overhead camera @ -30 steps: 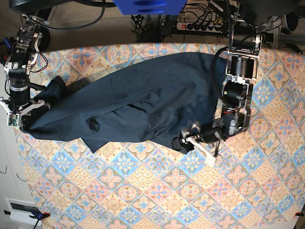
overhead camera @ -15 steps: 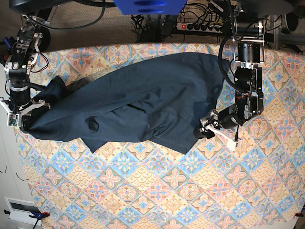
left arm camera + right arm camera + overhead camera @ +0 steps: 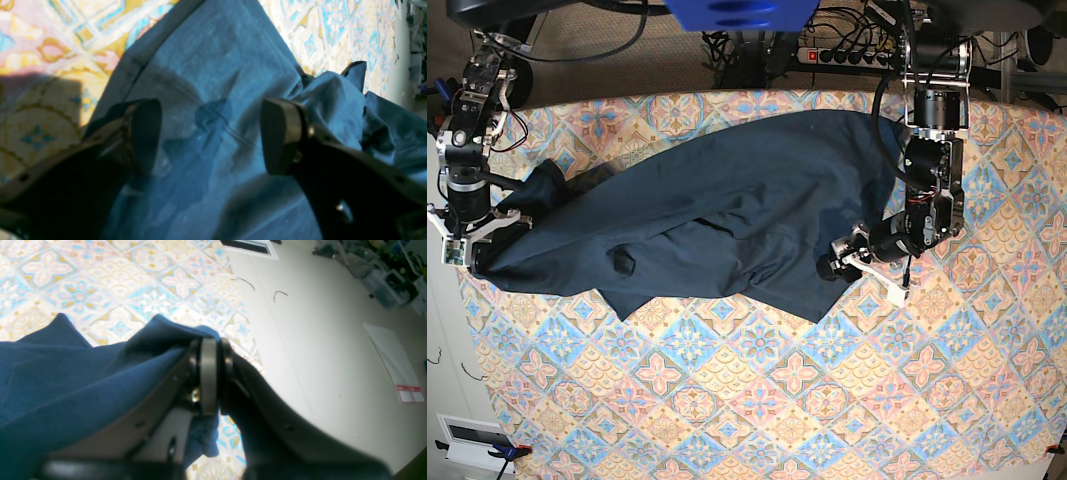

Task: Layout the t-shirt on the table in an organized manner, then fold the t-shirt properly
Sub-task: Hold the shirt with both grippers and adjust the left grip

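We note the table (image 3: 827, 400), covered in a tile-pattern cloth of blue, pink, orange and cream diamonds, filling most of the base view. Across its upper half lies the t-shirt (image 3: 717, 220), dark navy-teal, spread roughly flat but crumpled, one end bunched at the table's left edge and the other end reaching the upper right, with a lower corner pointing down toward the middle of the cloth.

The left gripper (image 3: 859, 262) sits at that lower right part of the shirt. In its wrist view the two dark fingers (image 3: 280, 136) stand wide apart with bare fabric between them — nothing held; a seam line runs across the cloth under the gap.

The right gripper (image 3: 472, 250) is at the table's left edge. Its wrist view shows the jaws pressed together on a fold of the shirt, fabric bulging above and hanging just below the pads — a firm pinch on the bunched end.

Beyond the table edge we see pale floor (image 3: 333, 340) with a sheet of paper (image 3: 393, 360) lying on it.
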Controlling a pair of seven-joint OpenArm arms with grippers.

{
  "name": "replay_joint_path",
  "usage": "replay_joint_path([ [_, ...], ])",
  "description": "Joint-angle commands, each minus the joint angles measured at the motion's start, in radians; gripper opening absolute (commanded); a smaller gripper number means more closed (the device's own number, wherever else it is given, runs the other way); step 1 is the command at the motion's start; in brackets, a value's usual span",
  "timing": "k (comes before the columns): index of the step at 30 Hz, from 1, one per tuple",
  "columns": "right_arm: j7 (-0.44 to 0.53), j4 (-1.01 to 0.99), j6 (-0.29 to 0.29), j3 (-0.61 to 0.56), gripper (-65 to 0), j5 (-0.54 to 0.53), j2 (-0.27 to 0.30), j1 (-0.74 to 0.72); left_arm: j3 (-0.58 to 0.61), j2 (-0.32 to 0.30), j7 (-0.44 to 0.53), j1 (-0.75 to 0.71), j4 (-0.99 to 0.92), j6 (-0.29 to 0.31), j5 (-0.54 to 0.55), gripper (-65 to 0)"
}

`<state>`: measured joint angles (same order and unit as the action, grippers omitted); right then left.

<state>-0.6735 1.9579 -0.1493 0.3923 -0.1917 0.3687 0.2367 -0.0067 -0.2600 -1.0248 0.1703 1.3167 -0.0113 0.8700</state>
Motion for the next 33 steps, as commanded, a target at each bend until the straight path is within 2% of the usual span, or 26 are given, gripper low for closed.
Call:
replay_joint_path([
  [1, 0.028, 0.016, 0.007, 0.006, -64.6, -0.001, 0.020, -0.013, -0.009, -0.011, 0.013, 0.019, 0.031, 0.007, 0.018, -19.4],
  [7, 0.028, 0.016, 0.007, 0.006, -64.6, -0.001, 0.020, -0.012, -0.046, -0.026, 0.013, -0.002, 0.102, 0.007, 0.008, -19.4],
  [14, 0.028, 0.018, 0.007, 0.006, -64.6, 0.001, 0.020, -0.009, -0.057, -0.029, 0.014, 0.004, 0.037, 0.007, 0.005, -19.4],
  [17, 0.028, 0.018, 0.007, 0.006, -64.6, 0.001, 0.020, -0.009, -0.052, -0.029, 0.053, 0.004, 0.011, 0.007, 0.004, -19.4],
  [23, 0.028, 0.018, 0.007, 0.007, -64.6, 0.001, 0.020, -0.009, -0.048, -0.020, 0.068, 0.001, -0.002, 0.007, -0.054, -19.4],
  [28, 0.028, 0.018, 0.007, 0.006, -64.6, 0.001, 0.020, -0.012, 0.020, -0.028, 0.068, -0.004, 0.021, 0.009, -0.001, -19.5],
  [33, 0.028, 0.018, 0.007, 0.006, -64.6, 0.001, 0.020, -0.012, 0.026, -0.028, 0.068, -0.005, 0.033, 0.009, 0.025, -19.5],
])
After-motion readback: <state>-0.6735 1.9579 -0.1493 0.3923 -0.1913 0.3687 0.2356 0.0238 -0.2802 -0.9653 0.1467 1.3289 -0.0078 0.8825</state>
